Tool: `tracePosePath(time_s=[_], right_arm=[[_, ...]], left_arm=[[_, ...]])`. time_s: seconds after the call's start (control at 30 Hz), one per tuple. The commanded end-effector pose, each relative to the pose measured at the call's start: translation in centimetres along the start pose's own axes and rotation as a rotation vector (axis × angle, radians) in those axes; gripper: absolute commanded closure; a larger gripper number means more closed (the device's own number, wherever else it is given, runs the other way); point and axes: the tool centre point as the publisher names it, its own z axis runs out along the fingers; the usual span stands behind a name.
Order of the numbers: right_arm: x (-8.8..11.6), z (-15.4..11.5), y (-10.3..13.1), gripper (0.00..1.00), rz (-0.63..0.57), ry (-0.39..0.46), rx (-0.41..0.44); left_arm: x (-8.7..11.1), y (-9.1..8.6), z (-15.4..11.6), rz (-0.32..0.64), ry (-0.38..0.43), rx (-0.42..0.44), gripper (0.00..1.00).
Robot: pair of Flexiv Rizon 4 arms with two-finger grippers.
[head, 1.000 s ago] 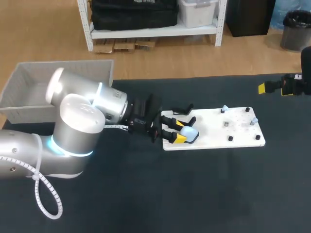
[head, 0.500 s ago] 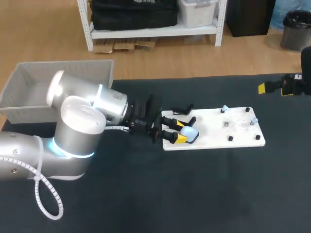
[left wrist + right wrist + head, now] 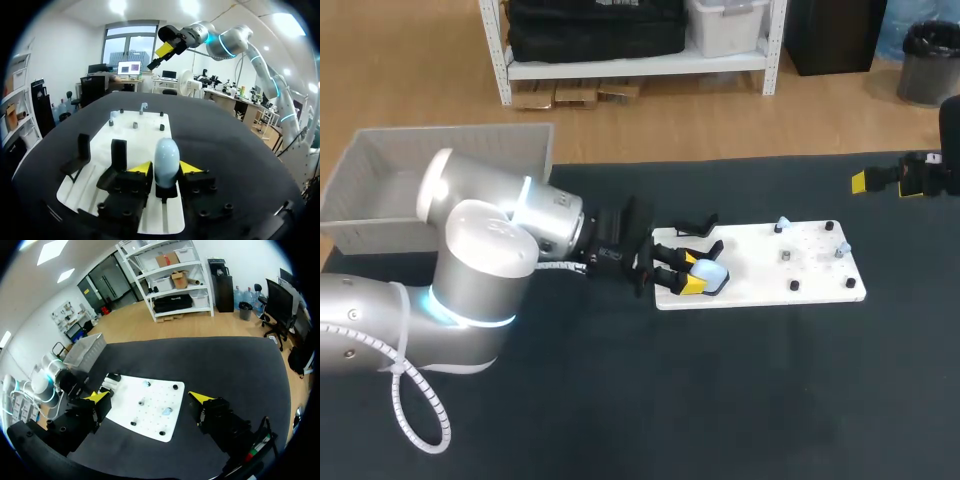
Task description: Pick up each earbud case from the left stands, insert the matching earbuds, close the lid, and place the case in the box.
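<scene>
left gripper (image 3: 165, 169): pinching the pale blue case (image 3: 166, 150), at the left end of the white board (image 3: 760, 272)
right gripper (image 3: 150, 399): spread wide, far right, holding nothing
progress: early, i judge; earbuds (image 3: 783, 224) not inserted, nothing boxed
box (image 3: 380, 180): far left

You are looking at the board (image 3: 770, 262) lying on the table (image 3: 720, 400), the earbud case (image 3: 712, 276) sitting at its left end beside the stands (image 3: 698, 224), the box (image 3: 380, 170) standing far left.

Bright, even overhead light (sheen on the left arm (image 3: 485, 240)) leaves soft shadows on the table (image 3: 740, 400).
</scene>
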Motion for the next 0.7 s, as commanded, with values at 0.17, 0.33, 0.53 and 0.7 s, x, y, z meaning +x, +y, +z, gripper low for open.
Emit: tracePosePath(time_s=[0.17,0.33,0.53,0.7], right_arm=[[0.0,0.0,0.0,0.00,-0.001,0.001,0.000],[0.0,0.0,0.0,0.00,-0.001,0.001,0.000],[0.0,0.0,0.0,0.00,-0.001,0.001,0.000],[0.0,0.0,0.0,0.00,-0.001,0.001,0.000]], left_arm=[[0.0,-0.1,-0.3,0.009,-0.020,-0.010,1.00],[-0.7,-0.5,-1.2,0.028,-0.041,-0.013,1.00],[-3.1,-1.2,-2.6,0.083,-0.095,-0.028,1.00],[-5.1,-1.5,-2.8,0.127,-0.141,-0.062,1.00]])
